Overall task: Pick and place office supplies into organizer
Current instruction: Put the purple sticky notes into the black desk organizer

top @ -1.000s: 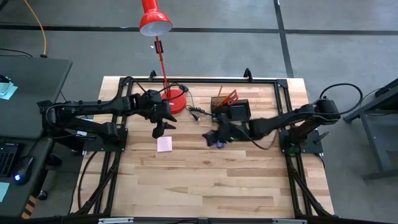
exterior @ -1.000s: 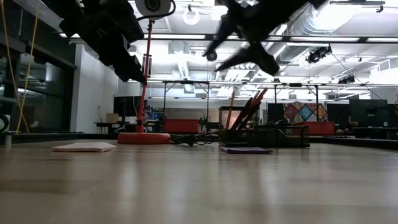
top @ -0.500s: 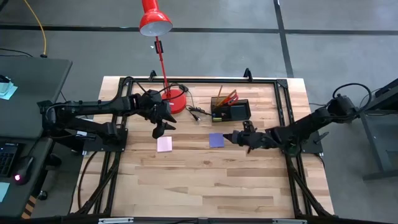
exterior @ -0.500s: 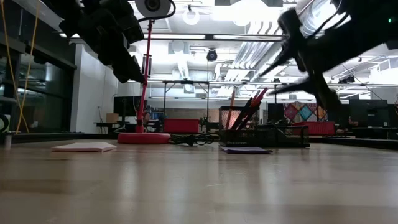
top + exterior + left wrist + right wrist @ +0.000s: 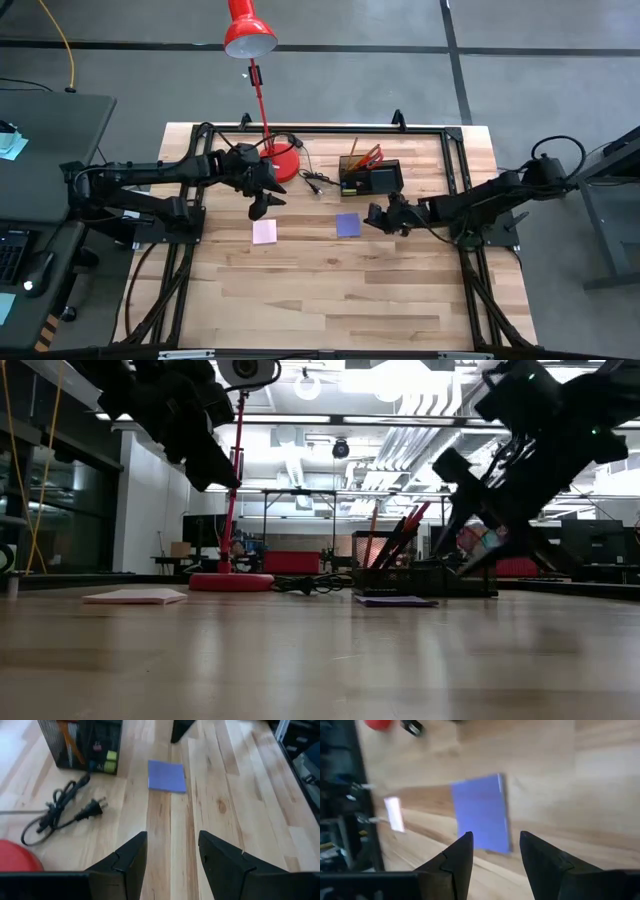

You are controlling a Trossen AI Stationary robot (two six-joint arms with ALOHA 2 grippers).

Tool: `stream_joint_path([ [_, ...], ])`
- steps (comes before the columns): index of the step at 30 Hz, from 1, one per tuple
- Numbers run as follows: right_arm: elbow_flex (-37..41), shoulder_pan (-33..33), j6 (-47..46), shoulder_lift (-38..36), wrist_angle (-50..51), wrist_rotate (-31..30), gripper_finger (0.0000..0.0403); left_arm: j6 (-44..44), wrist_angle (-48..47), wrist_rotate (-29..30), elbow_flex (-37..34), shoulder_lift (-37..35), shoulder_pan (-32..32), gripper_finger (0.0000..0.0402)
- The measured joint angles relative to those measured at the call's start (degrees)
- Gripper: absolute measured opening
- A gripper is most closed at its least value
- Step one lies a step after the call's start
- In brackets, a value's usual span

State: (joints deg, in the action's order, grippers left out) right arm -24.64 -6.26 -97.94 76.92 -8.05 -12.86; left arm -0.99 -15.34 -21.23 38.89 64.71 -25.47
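Observation:
A purple sticky-note pad [image 5: 348, 224] lies flat on the table, in front of the black organizer [image 5: 370, 179]. The organizer holds red-handled scissors and orange pencils [image 5: 363, 156]. A pink pad [image 5: 265, 232] lies flat farther left. My right gripper [image 5: 373, 218] is open, low over the table just right of the purple pad, its fingers [image 5: 461, 854] pointing at the pad [image 5: 480, 812] without touching it. My left gripper [image 5: 262, 207] hangs open above the table, just beyond the pink pad, with nothing between its fingers [image 5: 131, 856].
The red desk lamp's round base [image 5: 281, 160] stands at the far left of the table, its stem rising over the far edge. A black cable with its plug [image 5: 65, 812] lies between the lamp base and the organizer. Bare wood stretches along the near half [image 5: 330, 300].
My right gripper has drawn back from above the purple pad toward the table's right edge, come down lower and rolled about its own axis. It has then eased back toward the pad. The pad lies where it was. My left gripper has stayed in place.

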Motion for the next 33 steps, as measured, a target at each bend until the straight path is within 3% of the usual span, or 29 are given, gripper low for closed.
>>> stream_joint_path([
  [6,-6.02,2.56,1.33,6.11,5.90,8.54,0.0154,1.72,3.24,0.35,0.00,0.02,0.00,0.0166],
  [12,-12.72,4.12,6.21,10.04,15.08,8.62,0.0154,1.43,3.06,-0.23,0.00,0.02,0.11,0.0166],
  [22,-13.85,6.01,9.09,12.96,15.62,9.83,0.0154,1.25,2.22,-0.84,0.00,0.13,0.90,0.0166],
  [33,-13.94,7.56,8.00,15.90,8.21,10.26,0.0154,1.64,1.74,-1.49,-0.02,1.26,0.90,0.0166],
])
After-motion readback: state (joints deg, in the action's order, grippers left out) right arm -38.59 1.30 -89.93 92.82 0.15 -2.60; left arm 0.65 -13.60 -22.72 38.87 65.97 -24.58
